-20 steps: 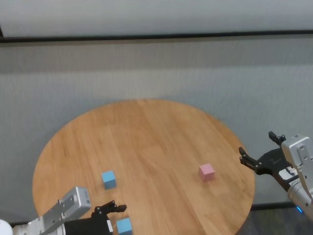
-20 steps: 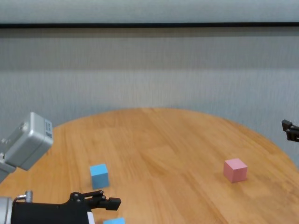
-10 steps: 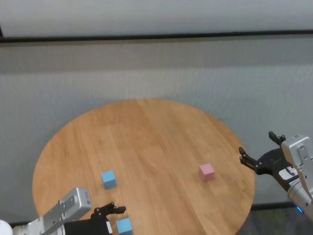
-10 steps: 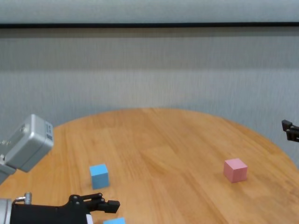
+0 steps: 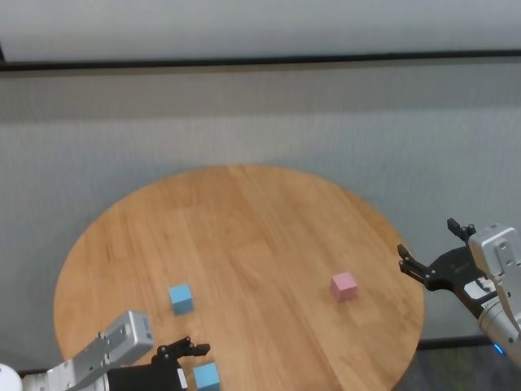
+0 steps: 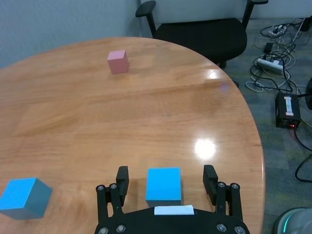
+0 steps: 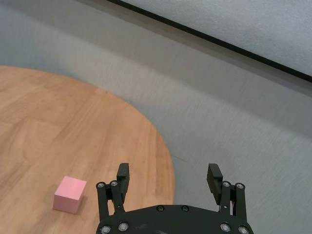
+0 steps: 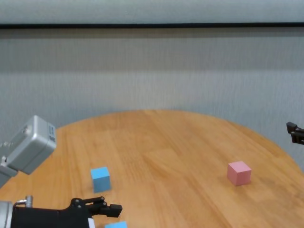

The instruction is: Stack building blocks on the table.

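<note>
While my head camera looked down on the whole round table [image 5: 244,236], it saw most of the near blue block [image 5: 207,376] at the bottom edge. My left wrist camera showed that same block [image 6: 164,185] much better: it sat flat on the wood right between my two left fingers [image 6: 121,176], and I could see bare gaps on both sides of it. My left gripper [image 6: 165,178] was spread wide and was not squeezing anything. I could not tell how high my fingers were above the wood.

From my chest camera I saw my left gripper [image 8: 107,207] low over the near edge of the table, with only the top of that block [image 8: 116,224] peeking up. The other blue block [image 8: 100,179] stood a little farther in, just beside my left gripper but not touching it.

The pink block [image 5: 344,286] lay by itself on my right side of the table, well apart from both blue ones. Only my left wrist camera showed a black chair [image 6: 204,31] and cables [image 6: 273,63] on the floor past the table.

My right gripper [image 5: 435,244] hung in the air just off the right edge of the table. My right wrist camera showed its fingers [image 7: 123,178] spread wide with nothing between them, and the pink block [image 7: 70,194] near it on the wood, not touching
</note>
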You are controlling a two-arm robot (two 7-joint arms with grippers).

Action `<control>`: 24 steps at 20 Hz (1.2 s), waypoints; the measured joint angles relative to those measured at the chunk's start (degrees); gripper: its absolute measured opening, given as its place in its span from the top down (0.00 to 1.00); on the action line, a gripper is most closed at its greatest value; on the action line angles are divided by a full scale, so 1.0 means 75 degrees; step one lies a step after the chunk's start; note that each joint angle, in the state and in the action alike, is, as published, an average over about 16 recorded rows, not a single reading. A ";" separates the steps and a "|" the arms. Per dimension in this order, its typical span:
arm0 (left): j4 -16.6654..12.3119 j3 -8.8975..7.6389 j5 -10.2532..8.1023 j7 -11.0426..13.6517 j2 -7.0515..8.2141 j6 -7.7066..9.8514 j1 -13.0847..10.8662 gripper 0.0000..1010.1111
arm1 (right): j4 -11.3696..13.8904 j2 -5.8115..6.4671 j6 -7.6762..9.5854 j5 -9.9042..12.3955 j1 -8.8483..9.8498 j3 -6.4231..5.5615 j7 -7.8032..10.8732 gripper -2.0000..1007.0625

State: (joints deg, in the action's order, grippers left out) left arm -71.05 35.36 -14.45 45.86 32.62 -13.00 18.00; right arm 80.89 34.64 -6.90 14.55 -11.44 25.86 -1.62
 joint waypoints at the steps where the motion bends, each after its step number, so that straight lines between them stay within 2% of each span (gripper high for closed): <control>1: -0.0001 0.0004 0.0002 0.0001 0.0001 0.0010 0.0002 0.01 | 0.0000 0.0000 0.0000 0.0000 0.0000 0.0000 0.0000 0.00; 15: 0.0036 0.0048 0.0011 0.0013 -0.0012 0.0131 0.0038 0.02 | 0.0000 0.0000 0.0000 0.0000 0.0000 0.0000 0.0000 0.00; 24: 0.0045 0.0049 -0.0013 -0.0023 -0.0017 0.0217 0.0048 0.14 | 0.0000 0.0000 0.0000 0.0000 0.0000 0.0000 0.0000 0.00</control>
State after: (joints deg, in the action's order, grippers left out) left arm -70.71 35.73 -14.55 45.68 32.50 -11.38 18.36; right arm 80.89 34.64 -6.90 14.55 -11.44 25.86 -1.62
